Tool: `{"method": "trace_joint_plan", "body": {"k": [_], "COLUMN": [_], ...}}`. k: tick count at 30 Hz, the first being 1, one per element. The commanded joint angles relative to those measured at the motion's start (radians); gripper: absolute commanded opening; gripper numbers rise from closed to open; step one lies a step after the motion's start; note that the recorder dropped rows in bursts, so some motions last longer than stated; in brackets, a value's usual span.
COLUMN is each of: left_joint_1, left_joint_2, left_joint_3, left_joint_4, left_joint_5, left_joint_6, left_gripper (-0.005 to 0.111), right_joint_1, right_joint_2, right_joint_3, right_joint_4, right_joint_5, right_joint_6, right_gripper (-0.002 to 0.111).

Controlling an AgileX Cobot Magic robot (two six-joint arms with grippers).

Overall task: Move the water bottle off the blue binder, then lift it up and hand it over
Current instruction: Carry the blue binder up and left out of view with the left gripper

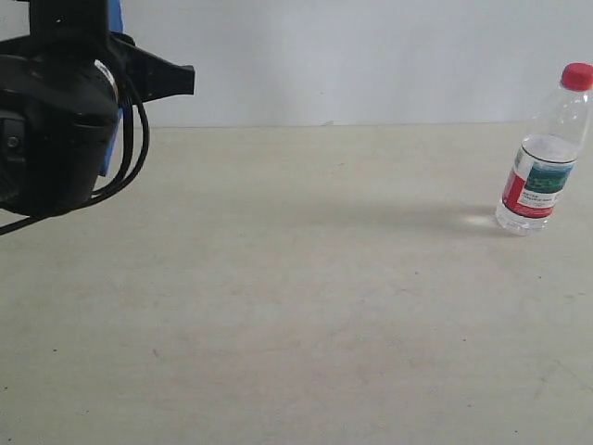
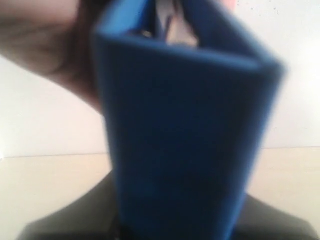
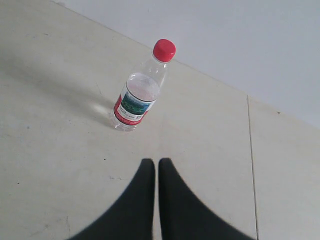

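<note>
The water bottle (image 1: 542, 158), clear with a red cap, stands upright on the bare table at the far right, away from the binder. In the right wrist view the water bottle (image 3: 137, 95) is a short way ahead of my right gripper (image 3: 156, 161), which is shut with nothing in it. The blue binder (image 2: 185, 150) fills the left wrist view, upright and blurred, with my left gripper (image 2: 175, 222) shut on its near end. A person's hand (image 2: 45, 45) is at the binder's far end. In the exterior view the left gripper (image 1: 153, 79) is raised at the upper left, with only blue strips of the binder (image 1: 114, 23) showing.
The pale table (image 1: 296, 306) runs back to a white wall (image 1: 352, 56). A thin seam in the tabletop (image 3: 251, 165) runs past the right gripper. Black cables (image 1: 130, 148) loop beside the left arm.
</note>
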Motion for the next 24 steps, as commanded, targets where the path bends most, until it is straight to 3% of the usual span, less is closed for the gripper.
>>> {"method": "trace_joint_plan", "body": {"k": [1,8,10,14,20,22,24], "left_joint_1": [0.002,0.002,0.002,-0.025,-0.135,-0.162,-0.17], "left_joint_2": [-0.044,-0.052,-0.052,-0.08,-0.199,-0.231,-0.252], "left_joint_3": [-0.001,-0.001,-0.001,-0.001,0.048,0.097,0.166], "left_joint_4": [0.032,0.032,0.03,0.032,0.023,-0.009,0.0], "left_joint_5": [0.045,0.045,0.045,0.085,0.189,0.157,0.102], "left_joint_6": [0.009,0.001,0.006,0.115,0.226,0.226,0.222], "left_gripper": [0.013,0.054,0.06,0.06,0.059,0.053,0.035], "right_joint_1": [-0.001,-0.001,-0.001,-0.001,-0.001,-0.001,-0.001], "right_joint_2": [-0.005,-0.005,-0.004,-0.004,-0.004,-0.004,-0.004], "right_joint_3": [0.002,0.002,0.002,0.002,0.002,0.002,0.002], "right_joint_4": [-0.008,-0.008,-0.008,-0.008,-0.016,-0.016,-0.016], "right_joint_5": [-0.011,-0.011,-0.011,-0.011,-0.001,-0.001,-0.001], "right_joint_6": [0.006,0.006,0.009,0.009,0.007,0.007,0.007], "right_gripper": [0.0,0.0,0.0,0.0,0.0,0.0,0.0]}}
